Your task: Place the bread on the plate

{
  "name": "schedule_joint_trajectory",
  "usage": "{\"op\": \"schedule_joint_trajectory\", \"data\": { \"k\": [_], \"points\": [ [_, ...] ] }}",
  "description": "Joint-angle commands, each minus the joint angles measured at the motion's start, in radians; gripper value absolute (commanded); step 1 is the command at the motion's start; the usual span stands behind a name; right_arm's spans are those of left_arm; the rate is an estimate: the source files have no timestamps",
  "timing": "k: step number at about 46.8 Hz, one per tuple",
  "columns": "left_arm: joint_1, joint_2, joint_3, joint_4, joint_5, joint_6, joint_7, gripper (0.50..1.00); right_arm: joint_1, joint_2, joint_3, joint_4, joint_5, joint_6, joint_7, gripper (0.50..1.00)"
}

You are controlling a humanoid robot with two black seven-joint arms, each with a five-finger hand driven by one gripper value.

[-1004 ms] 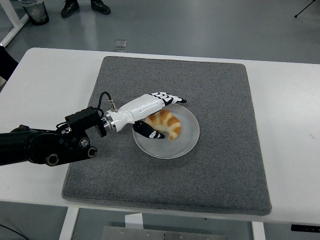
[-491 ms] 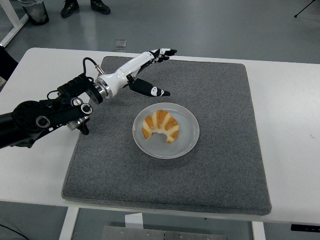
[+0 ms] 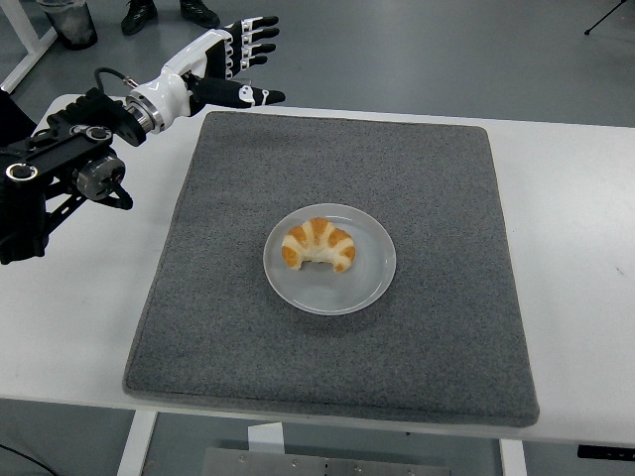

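A golden croissant-shaped bread (image 3: 318, 244) lies on the pale round plate (image 3: 365, 286) in the middle of the grey mat (image 3: 437, 198). My left hand (image 3: 250, 61) is raised well clear of it, up by the mat's far left corner. Its fingers (image 3: 254, 45) are spread and hold nothing. The black left arm (image 3: 60, 169) comes in from the left edge. The right arm does not show.
The grey mat covers most of the white table (image 3: 571, 208). A person's shoes (image 3: 164, 12) and a bin (image 3: 67, 22) stand on the floor beyond the far left edge. A small square object (image 3: 238, 86) lies on the floor behind the table.
My left hand has let go of the bread on the plate, then lifted and drawn back up and to the left, ending by the mat's far left corner. The bread stays put.
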Motion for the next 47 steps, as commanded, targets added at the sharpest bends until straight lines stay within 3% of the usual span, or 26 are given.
{"op": "schedule_joint_trajectory", "data": {
  "k": [1, 11, 19, 31, 47],
  "points": [
    [-0.003, -0.003, -0.003, 0.084, -0.084, -0.071, 0.000, 0.990, 0.000, 0.000, 0.000, 0.000, -0.001, 0.000, 0.000, 0.954],
    [-0.008, -0.051, -0.008, 0.276, -0.150, -0.170, -0.002, 0.990, 0.000, 0.000, 0.001, 0.000, 0.001, 0.000, 0.000, 0.952],
    [-0.006, -0.081, -0.008, 0.356, -0.234, -0.232, -0.002, 0.990, 0.001, 0.000, 0.000, 0.000, 0.001, 0.000, 0.000, 0.952],
    [0.006, -0.147, -0.008, 0.423, -0.290, -0.234, -0.012, 0.986, 0.000, 0.000, 0.000, 0.000, 0.001, 0.002, 0.000, 0.952],
    [0.015, -0.154, -0.008, 0.423, -0.293, -0.233, -0.014, 0.990, 0.000, 0.000, 0.000, 0.002, -0.001, 0.000, 0.000, 0.952]
  ]
}}
